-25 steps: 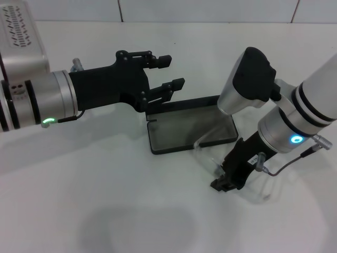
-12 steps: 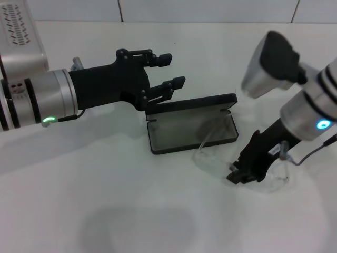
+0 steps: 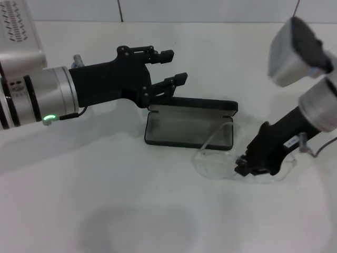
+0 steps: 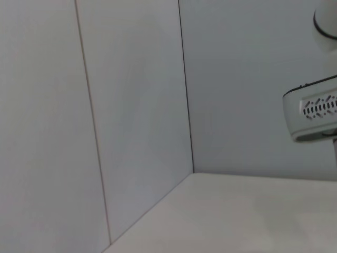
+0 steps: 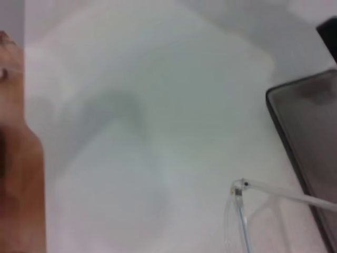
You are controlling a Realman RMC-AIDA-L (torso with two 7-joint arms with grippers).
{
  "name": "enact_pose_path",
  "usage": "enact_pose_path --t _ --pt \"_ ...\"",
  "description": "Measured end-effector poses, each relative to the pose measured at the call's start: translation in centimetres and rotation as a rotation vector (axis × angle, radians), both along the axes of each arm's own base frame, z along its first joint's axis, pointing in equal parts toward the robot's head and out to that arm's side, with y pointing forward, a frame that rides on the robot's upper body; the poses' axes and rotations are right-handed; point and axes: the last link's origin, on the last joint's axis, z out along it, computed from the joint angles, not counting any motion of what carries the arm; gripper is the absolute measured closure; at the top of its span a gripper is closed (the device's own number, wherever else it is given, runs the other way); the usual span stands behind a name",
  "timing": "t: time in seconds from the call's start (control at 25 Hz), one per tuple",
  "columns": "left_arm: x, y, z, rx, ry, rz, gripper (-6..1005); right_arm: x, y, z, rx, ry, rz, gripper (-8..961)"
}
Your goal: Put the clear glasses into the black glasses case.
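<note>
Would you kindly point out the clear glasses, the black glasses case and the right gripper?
clear glasses (image 3: 213, 163), head view, front lens.
black glasses case (image 3: 181, 129), head view, grey lining.
right gripper (image 3: 247, 167), head view, fingertips at the glasses.

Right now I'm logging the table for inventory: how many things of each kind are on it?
Clear glasses: 1
Black case, open: 1
Total: 2
</note>
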Motion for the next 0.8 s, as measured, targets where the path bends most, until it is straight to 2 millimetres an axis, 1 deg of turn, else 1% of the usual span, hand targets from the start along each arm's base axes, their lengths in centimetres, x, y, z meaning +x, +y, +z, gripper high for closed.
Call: enact_pose_path --t 0.16,0.28,0.32,0.36,0.52,0.68,0.8 --pt "0.5 -0.6 0.3 -0.026 -0.067 -0.017 487 0.7 0.0 2.2 0.001 0.1 0.012 814" --pt "0.9 -1.5 0.5 -0.058 -0.128 -0.044 486 1.5 -0.5 3.4 -0.003 0.187 0.027 824" --pt "1.0 -1.7 0.5 -0.068 -0.145 -0.052 486 1.5 -0.5 3.4 -0.003 0.187 0.027 827" --pt "1.0 -1.8 0.6 -0.074 -0.156 -0.055 486 2.1 -0.9 4.1 0.01 0.227 0.046 830" --pt "1.0 -1.9 0.6 -0.087 -0.189 -0.046 486 3.0 -1.6 4.8 0.021 0.286 0.096 832" --pt "0.9 -2.2 0.0 -0.108 -0.233 -0.046 486 3.6 -2.8 4.9 0.012 0.381 0.199 833" --pt "1.0 -2.7 -0.4 -0.139 -0.301 -0.066 486 4.2 -3.9 5.0 0.026 0.461 0.287 833"
